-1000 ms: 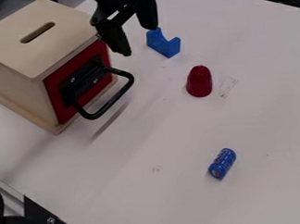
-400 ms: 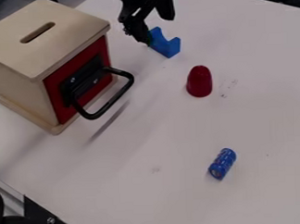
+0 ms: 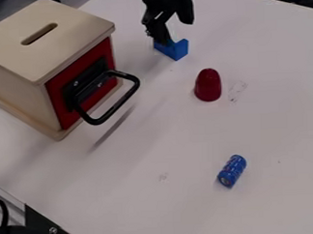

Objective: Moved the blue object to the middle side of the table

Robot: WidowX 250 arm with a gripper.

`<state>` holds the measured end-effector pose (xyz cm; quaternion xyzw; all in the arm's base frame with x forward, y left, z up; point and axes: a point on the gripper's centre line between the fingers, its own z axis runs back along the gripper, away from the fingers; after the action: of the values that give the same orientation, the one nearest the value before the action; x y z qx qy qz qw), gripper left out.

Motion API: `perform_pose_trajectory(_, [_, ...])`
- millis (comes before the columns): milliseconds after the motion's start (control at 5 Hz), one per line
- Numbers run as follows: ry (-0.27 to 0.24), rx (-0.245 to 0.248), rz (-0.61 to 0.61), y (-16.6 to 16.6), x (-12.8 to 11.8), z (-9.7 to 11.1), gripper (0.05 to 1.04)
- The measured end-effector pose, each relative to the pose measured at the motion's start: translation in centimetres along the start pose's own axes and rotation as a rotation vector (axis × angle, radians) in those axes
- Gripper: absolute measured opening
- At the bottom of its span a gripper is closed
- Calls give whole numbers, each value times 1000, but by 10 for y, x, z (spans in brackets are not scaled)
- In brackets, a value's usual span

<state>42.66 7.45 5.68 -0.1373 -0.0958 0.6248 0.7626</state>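
Note:
The gripper [image 3: 175,32] hangs at the upper middle of the camera view, its two fingers spread apart. Below it a blue notched block [image 3: 177,50] rests on the white table [image 3: 185,137]; the left finger stands in front of the block's left part and hides some of it, while the right finger is higher, above and behind the block. Whether the left finger touches the block I cannot tell. A blue battery-like cylinder [image 3: 232,171] lies on its side at the lower right, well away from the gripper.
A dark red rounded piece [image 3: 207,85] stands just to the lower right of the block. On the left is a wooden box [image 3: 35,62] with a slotted top and red door, its black handle [image 3: 134,90] sticking out over the table.
From the upper left, the gripper has moved right and is now over the blue block, with its left finger lapping the block's left part. The block has kept its place.

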Motion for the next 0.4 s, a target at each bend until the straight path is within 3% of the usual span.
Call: perform_pose_trajectory(400, [6, 43, -36, -5, 1, -32, 998])
